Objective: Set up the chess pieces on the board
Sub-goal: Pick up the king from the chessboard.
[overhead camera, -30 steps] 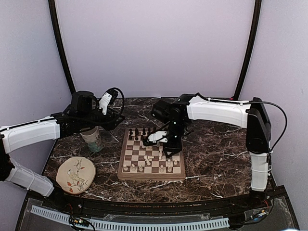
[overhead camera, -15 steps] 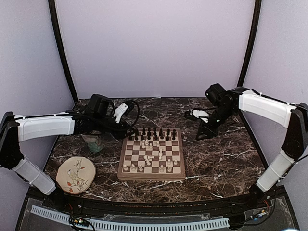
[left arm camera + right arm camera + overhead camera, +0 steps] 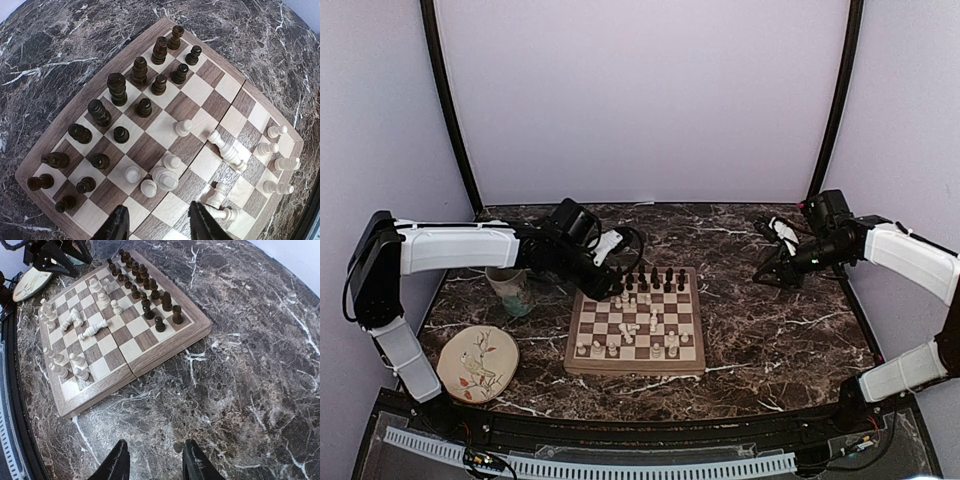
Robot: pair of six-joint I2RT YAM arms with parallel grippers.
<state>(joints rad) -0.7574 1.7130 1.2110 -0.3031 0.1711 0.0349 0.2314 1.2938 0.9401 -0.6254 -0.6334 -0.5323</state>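
The board lies mid-table and also shows in the left wrist view and the right wrist view. Dark pieces stand in its two far rows. White pieces stand along the near rows, and a few are scattered in the middle. Some white pieces lie toppled. My left gripper is open and empty above a cluster of white pieces near the board's far left. My right gripper is open and empty over marble right of the board.
A pale patterned mug stands left of the board, under my left arm. A round beige bird-patterned plate lies at the near left and also shows in the right wrist view. Walls enclose the dark marble table.
My right arm has pulled back from over the board to the table's right side. My left arm has swung right from the mug to the board's far left corner.
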